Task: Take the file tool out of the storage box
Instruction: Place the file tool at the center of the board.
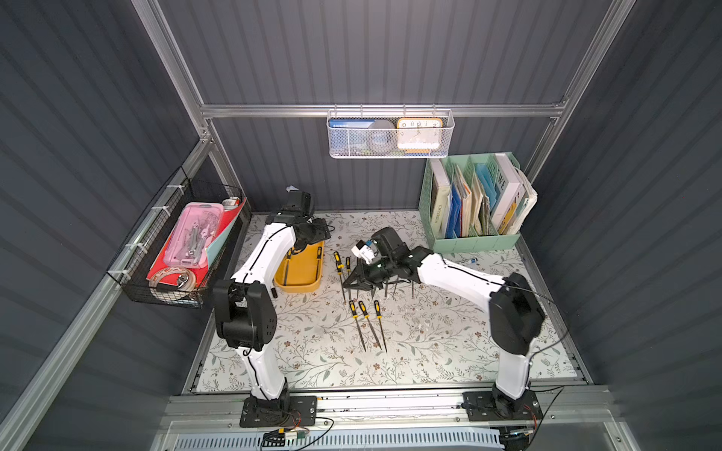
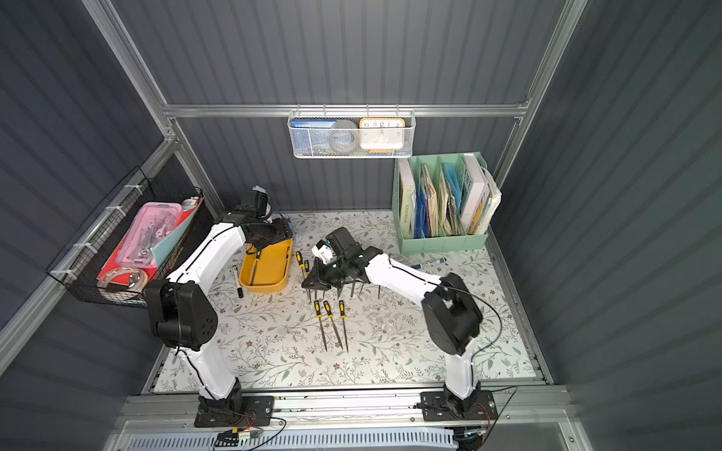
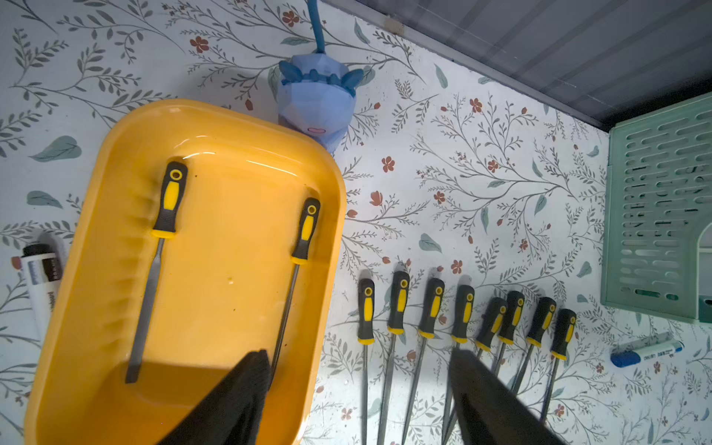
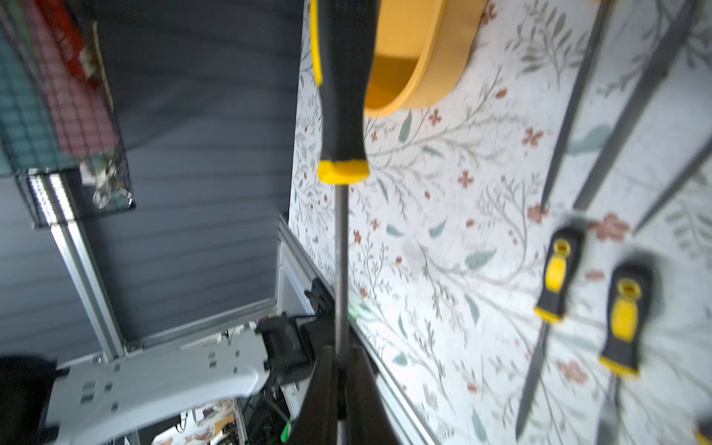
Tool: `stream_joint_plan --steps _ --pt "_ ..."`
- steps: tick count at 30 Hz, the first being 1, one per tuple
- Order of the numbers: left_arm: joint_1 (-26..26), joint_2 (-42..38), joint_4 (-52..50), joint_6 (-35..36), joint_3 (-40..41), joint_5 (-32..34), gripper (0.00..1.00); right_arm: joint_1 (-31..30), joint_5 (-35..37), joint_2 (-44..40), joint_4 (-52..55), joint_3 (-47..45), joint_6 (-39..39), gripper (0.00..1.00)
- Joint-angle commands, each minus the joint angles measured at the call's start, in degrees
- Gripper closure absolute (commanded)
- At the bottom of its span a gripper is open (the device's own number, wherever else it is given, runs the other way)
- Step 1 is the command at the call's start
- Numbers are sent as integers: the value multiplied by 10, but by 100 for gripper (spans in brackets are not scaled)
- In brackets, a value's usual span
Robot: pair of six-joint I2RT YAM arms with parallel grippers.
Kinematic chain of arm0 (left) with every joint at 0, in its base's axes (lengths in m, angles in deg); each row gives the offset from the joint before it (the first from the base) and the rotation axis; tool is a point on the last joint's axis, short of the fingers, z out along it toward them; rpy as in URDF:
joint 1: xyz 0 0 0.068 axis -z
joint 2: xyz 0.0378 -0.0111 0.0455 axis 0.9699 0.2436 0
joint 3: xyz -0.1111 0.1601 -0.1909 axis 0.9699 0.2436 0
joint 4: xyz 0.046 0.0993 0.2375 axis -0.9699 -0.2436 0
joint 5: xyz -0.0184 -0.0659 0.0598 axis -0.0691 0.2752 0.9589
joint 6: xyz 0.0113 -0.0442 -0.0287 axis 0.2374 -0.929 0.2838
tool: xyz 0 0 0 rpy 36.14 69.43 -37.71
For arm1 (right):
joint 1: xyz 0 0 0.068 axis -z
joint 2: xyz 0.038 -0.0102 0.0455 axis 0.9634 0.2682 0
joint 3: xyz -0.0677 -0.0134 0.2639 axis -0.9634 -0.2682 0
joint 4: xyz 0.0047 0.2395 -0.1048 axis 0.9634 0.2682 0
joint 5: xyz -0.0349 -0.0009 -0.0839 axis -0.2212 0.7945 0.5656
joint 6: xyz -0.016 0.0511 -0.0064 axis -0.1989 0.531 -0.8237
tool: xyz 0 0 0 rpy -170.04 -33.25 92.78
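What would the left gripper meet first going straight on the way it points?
Probably the box wall: the left gripper, jaws open, straddles it, one side over a file inside, the other over the laid-out files. Depth is unclear.

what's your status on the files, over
Left gripper open, empty, by storage box. Right gripper shut on one file, clear of the box. Two files lie inside. Nothing blocking.
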Motion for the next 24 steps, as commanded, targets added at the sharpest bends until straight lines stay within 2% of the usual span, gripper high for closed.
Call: stream_joint_plan --steps 1,6,11,18,24 --pt "-2 10 -22 7 -27 12 21 3 -7 -88 54 -71 -50 100" --pt "-2 33 -24 18 -32 25 21 5 29 -213 31 -245 -17 100" --pt "-8 38 -24 28 -30 47 21 5 52 -266 -16 -365 10 100" --pt "-16 49 -31 35 -23 49 21 6 72 -250 -107 -448 44 100" --pt "-17 56 -38 35 -30 53 21 13 77 -215 -163 -472 61 100"
